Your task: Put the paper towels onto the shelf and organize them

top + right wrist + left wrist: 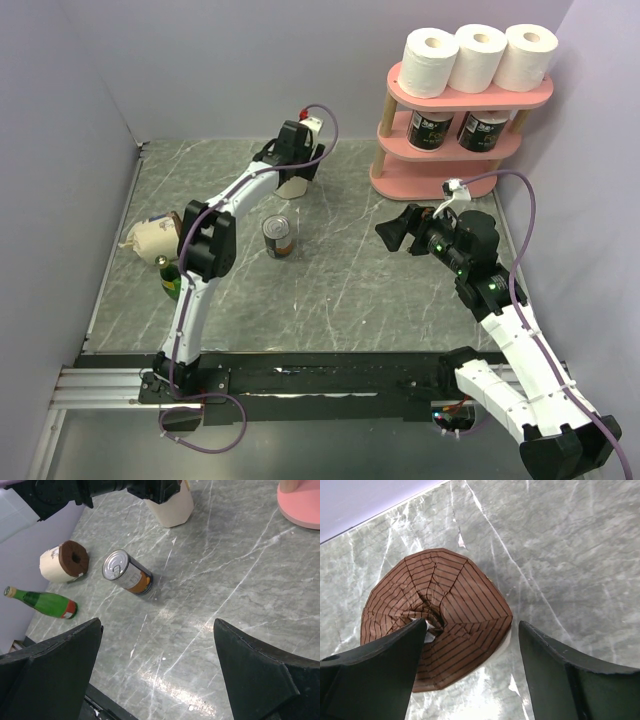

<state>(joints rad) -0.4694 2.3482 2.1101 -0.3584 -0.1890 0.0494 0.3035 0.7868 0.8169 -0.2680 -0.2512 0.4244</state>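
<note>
The left arm stretches far across the tabletop [350,280], its gripper [472,625] tilted at an angle and spread around an upright brown-topped paper towel roll [455,600], not yet clamped. The right arm is bent, and its gripper [392,232] hovers wide apart near the pink shelf [470,100].

A grey marble-patterned table [340,280] veined with thin white lines fills the enclosure. Plain pale lavender panels close it in: a back wall [250,60], a left wall [50,200] and a right wall [600,180]. A slim metal rail [112,250] follows the table's left edge, and a black strip [330,375] runs along its near edge. Soft, even light leaves a faint sheen on the surface.
</note>
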